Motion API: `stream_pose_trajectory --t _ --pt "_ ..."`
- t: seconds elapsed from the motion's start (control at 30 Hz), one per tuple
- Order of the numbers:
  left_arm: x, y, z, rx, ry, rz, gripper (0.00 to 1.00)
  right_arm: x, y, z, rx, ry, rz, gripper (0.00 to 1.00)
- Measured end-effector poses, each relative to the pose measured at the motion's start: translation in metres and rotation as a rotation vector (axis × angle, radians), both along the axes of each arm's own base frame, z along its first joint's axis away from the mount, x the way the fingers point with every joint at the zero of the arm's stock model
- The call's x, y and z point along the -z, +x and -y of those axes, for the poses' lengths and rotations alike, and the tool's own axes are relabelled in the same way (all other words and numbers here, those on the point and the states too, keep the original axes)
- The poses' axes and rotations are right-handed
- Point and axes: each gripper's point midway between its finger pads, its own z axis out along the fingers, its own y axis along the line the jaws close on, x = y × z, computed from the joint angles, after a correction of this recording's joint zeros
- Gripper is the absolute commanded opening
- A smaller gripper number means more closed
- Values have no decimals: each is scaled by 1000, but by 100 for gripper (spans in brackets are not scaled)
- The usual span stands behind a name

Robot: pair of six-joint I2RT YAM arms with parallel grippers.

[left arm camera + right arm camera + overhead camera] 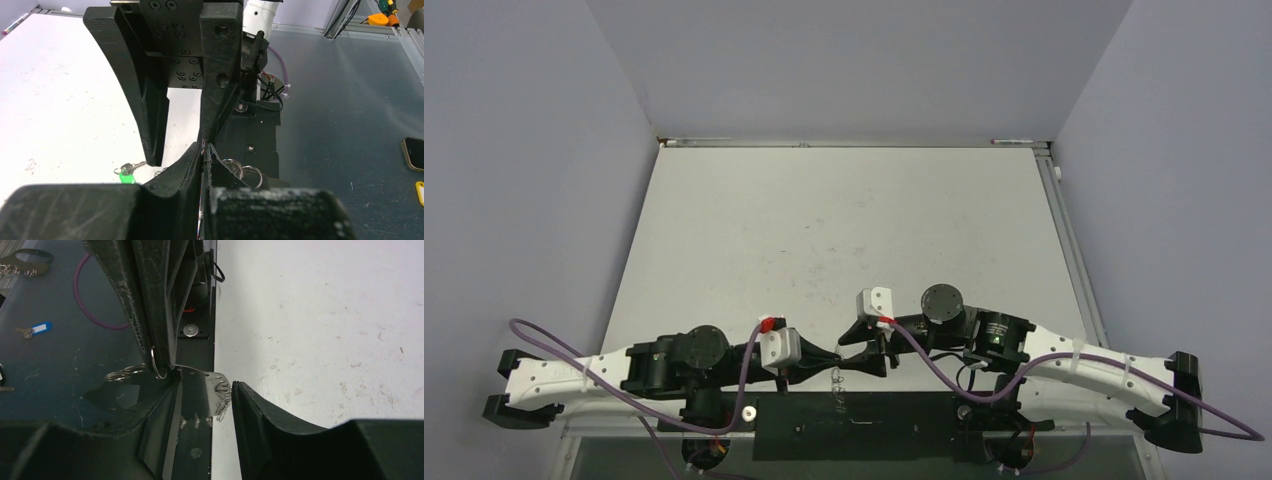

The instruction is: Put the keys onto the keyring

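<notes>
The keyring (200,392) is a flat grey metal piece with tiny wire loops (223,396) along its rim. It hangs over the table's near edge. My left gripper (204,148) is shut on it, and in the left wrist view it shows edge-on between the pads. Small split rings (245,171) dangle beside them. My right gripper (202,385) faces the left one with its jaws apart around the keyring's looped edge. A narrow gap shows before its right finger (260,415). The green key (126,177) lies on the white table beneath the right gripper's finger (150,110). In the top view both grippers (832,358) (861,362) meet tip to tip.
A black base plate (854,425) runs along the near edge between the arm bases. On the grey lower surface lie a phone (414,153), a yellow tag (420,192), a blue-tagged key (37,329) and a purple cable (95,315). The white table (844,220) stretches back to the walls.
</notes>
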Motion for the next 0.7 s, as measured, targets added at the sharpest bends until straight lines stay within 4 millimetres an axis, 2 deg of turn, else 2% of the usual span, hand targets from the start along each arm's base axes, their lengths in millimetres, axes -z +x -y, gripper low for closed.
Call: stream_pose_trajectory --t 0.13,0.33,0.7 --pt "3 1 0 -2 15 2 0 -1 -7 0 -29 1 14 39" --pt "3 3 -2 -17 16 3 0 -15 -7 5 -18 43 38 35" --pt "-5 6 -3 -32 -15 6 0 -22 -12 -1 -33 55 45 35"
